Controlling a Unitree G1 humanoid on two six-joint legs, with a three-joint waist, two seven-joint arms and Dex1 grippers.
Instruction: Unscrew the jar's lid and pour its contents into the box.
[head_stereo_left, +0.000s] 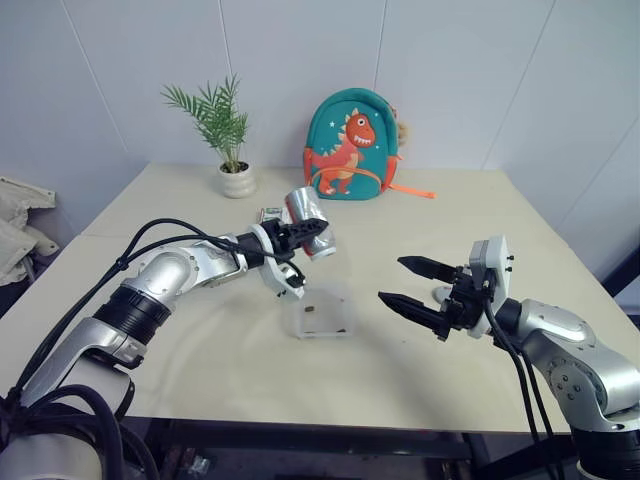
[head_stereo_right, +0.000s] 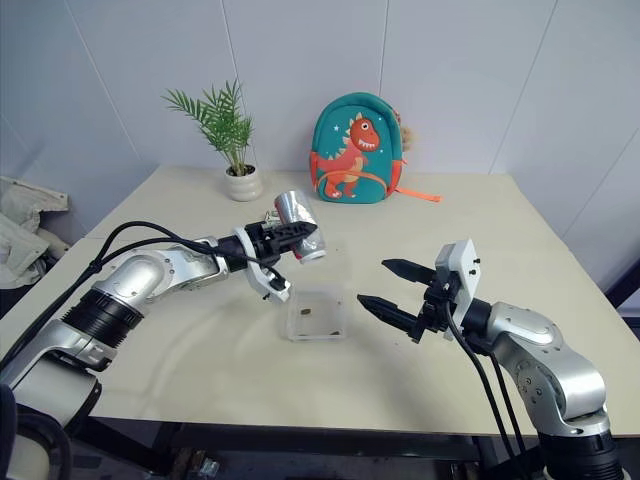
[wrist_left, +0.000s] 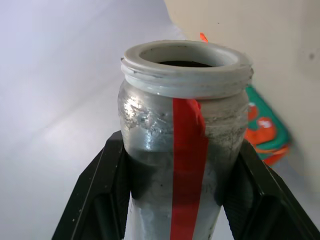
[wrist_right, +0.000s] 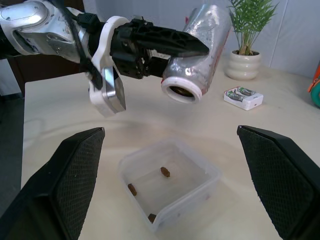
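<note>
The left gripper (head_stereo_left: 313, 236) clamps the uncapped jar (head_stereo_left: 309, 211) at frame centre, mouth tilted down above the box (head_stereo_left: 320, 311) on the tabletop (head_stereo_left: 430, 380). Three brown contents (wrist_right: 165, 172) lie inside the box. The right gripper (head_stereo_left: 413, 285) stands wide open and empty at right of centre.

Bare bench (head_stereo_left: 420, 215) lay open between the box (head_stereo_left: 318, 312) and the backpack (head_stereo_left: 352, 145), while the tilted jar (head_stereo_left: 309, 222) hung over the box's far-left corner, blocking approach there.
</note>
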